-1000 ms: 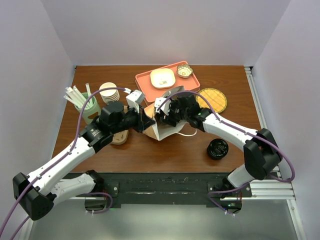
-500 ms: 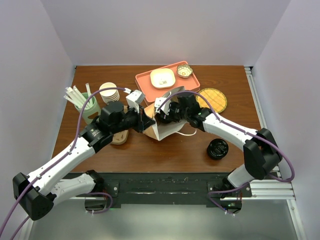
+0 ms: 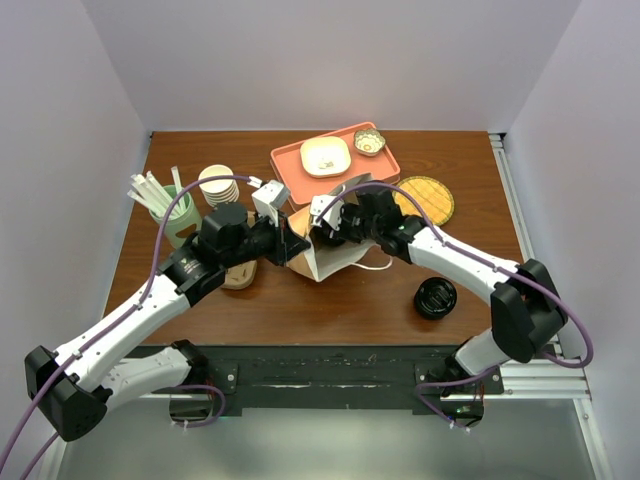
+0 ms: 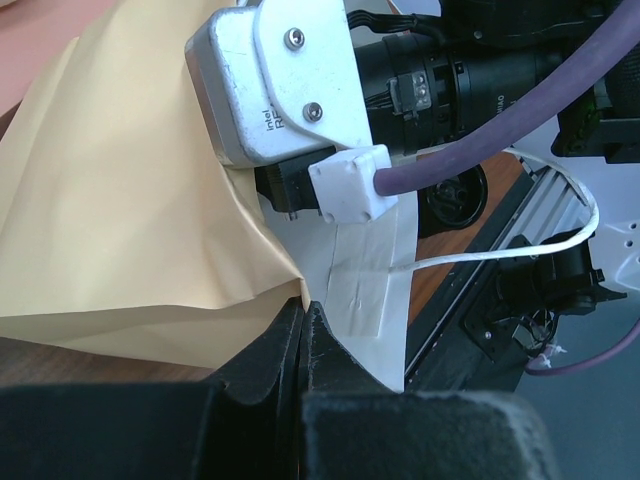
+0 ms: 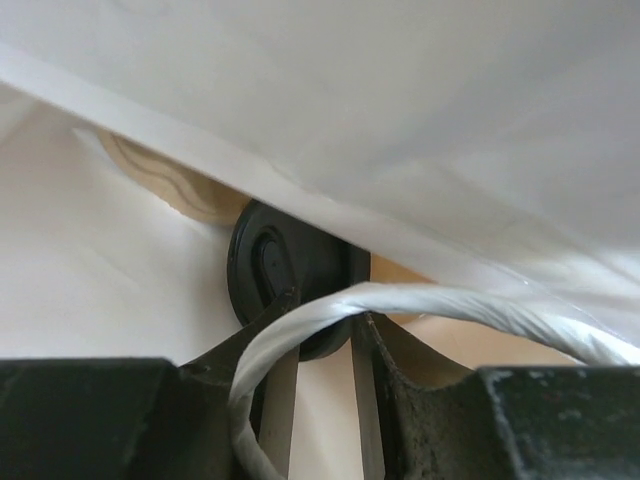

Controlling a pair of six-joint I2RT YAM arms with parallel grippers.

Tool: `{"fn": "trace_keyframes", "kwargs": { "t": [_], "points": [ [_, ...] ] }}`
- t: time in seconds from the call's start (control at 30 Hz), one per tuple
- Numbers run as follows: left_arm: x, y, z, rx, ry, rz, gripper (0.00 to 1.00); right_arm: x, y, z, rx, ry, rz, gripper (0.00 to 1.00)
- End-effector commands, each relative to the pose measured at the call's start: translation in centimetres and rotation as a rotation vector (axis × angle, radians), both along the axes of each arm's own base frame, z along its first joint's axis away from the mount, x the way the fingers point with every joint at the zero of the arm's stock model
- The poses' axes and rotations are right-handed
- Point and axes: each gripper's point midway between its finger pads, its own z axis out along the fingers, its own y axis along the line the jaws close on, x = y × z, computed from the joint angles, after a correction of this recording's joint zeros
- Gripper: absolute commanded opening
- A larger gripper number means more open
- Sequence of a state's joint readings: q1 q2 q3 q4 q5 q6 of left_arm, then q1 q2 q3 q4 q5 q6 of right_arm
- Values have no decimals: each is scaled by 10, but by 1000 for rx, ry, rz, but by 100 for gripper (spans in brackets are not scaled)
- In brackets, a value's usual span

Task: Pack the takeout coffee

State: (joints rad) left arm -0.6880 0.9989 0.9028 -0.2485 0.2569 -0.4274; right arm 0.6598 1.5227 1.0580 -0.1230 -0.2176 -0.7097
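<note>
- Where the brown paper bag (image 3: pixel 338 262) sits near the middle of the wooden table (image 3: pixel 300 310), the left gripper (image 4: pixel 303 330) is clamped tight on its tan edge.
- The right gripper (image 5: pixel 310 335) reaches into the bag's mouth, jaws narrow.
- Its tips sit at the lower rim of the takeout coffee (image 5: pixel 290 265), a small cup of which only the round black plastic lid shows.
- I cannot tell whether they pinch it.
- The coffee is inside the bag, against its white lining.
- A twisted white cord handle (image 5: pixel 420 297) loops across the right fingers.
- A squat black round piece (image 3: pixel 436 298) lies towards the table's near right corner, well apart.
</note>
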Motion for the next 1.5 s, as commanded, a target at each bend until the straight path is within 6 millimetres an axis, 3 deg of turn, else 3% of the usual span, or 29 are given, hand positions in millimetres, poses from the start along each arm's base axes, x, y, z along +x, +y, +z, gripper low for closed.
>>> {"fn": "trace_keyframes", "kwargs": {
  "t": [0.0, 0.3, 0.4, 0.43, 0.73, 1.2, 1.47],
  "points": [
    [-8, -3, 21, -36, -33, -33, 0, 3, -22, 8, -50, -4, -63, 28],
    [-6, -4, 15, -23, -21, -27, 0, -11, -33, 18, -48, 3, -69, 28],
    [-6, -4, 15, -25, -21, -31, 0, -10, -31, 11, -44, 35, -79, 42],
    [-7, -5, 15, -24, -20, -36, 0, -11, -29, 10, -32, 53, -81, 51],
    [-8, -7, 17, -44, -22, -46, 0, -2, -7, 0, 57, 121, -101, 66],
    [-7, -10, 22, -61, -34, -51, 0, 12, 9, -2, 126, 150, -138, 72],
    [-6, -10, 21, -56, -36, -53, 0, -3, 12, -14, 131, 209, -90, 62]
  ]
}}
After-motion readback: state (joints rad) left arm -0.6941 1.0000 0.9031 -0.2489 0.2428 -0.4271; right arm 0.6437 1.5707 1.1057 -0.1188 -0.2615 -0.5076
